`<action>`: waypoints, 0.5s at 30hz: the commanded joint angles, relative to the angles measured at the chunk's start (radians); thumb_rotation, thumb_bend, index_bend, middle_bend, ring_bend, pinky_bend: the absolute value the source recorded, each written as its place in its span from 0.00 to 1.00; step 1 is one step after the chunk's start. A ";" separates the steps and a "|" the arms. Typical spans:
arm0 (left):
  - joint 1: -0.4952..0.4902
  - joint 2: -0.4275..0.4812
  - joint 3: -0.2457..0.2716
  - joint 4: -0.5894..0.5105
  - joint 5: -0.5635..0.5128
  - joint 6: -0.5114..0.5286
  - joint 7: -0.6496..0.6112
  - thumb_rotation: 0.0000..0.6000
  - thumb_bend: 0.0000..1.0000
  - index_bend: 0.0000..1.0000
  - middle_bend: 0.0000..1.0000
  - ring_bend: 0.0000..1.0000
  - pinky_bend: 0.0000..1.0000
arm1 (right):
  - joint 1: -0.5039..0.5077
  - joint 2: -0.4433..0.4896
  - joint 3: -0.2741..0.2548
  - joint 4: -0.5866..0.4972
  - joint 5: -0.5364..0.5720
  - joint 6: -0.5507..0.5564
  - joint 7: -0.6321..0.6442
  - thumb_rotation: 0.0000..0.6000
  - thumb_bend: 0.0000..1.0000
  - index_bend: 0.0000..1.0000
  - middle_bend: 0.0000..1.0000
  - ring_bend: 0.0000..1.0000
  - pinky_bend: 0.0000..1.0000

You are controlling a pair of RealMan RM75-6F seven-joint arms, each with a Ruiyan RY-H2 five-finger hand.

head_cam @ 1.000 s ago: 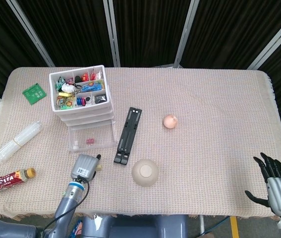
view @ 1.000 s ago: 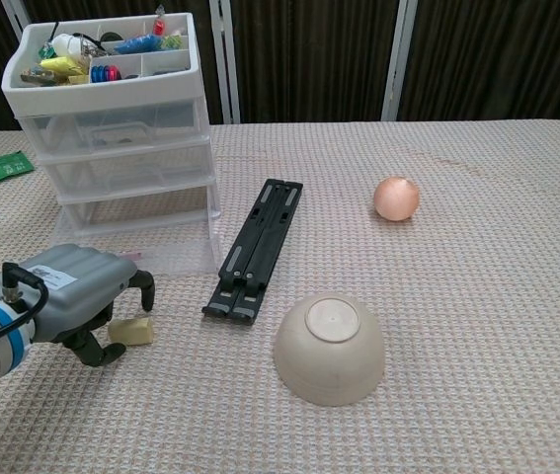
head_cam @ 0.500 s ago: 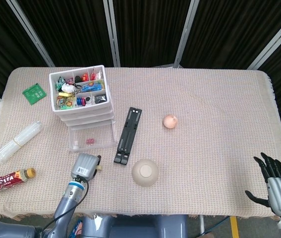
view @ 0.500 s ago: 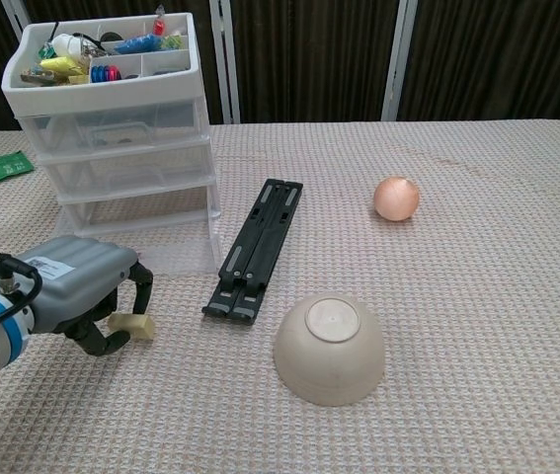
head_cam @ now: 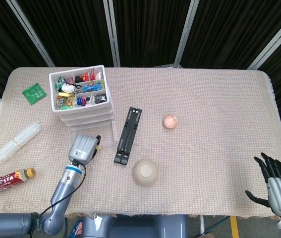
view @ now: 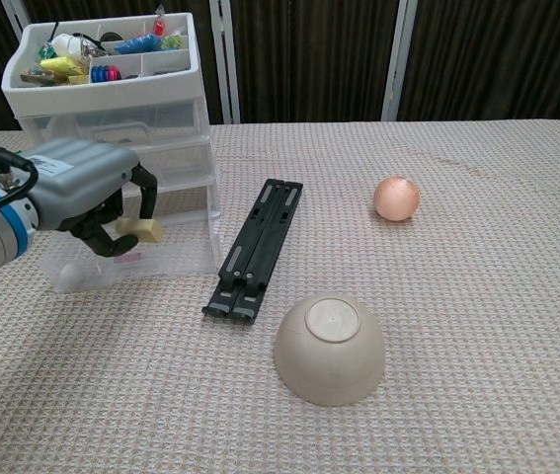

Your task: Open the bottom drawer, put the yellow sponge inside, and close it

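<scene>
I had the left hand [view: 82, 193] pinching the sponge [view: 137, 229] above the open bottom drawer [view: 176, 255]. From the bowl [view: 330, 350], that drawer sat at about ten o'clock. My right hand [head_cam: 277, 188] rested at the table's [head_cam: 219, 99] four o'clock corner, fingers spread, holding nothing.

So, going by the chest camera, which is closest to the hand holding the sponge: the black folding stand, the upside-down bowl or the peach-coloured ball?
Measured from the left hand, which holds the yellow sponge:
1. Black folding stand, just to its right, beside the open bottom drawer.
2. Upside-down bowl, further right and nearer the camera.
3. Peach-coloured ball, farthest, well off to the right.
</scene>
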 commanded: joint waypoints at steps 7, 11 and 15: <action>-0.066 -0.025 -0.054 0.175 -0.027 -0.089 -0.038 1.00 0.34 0.29 1.00 0.93 0.76 | 0.000 0.001 0.002 0.001 0.008 -0.003 0.001 1.00 0.06 0.11 0.00 0.00 0.00; -0.055 -0.017 -0.031 0.180 0.022 -0.080 -0.083 1.00 0.31 0.26 1.00 0.90 0.75 | 0.001 0.002 0.001 0.000 0.009 -0.006 0.003 1.00 0.06 0.11 0.00 0.00 0.00; -0.030 0.006 0.011 0.163 0.074 -0.067 -0.118 1.00 0.31 0.24 0.88 0.79 0.69 | 0.000 0.002 0.001 -0.002 0.007 -0.005 0.002 1.00 0.06 0.11 0.00 0.00 0.00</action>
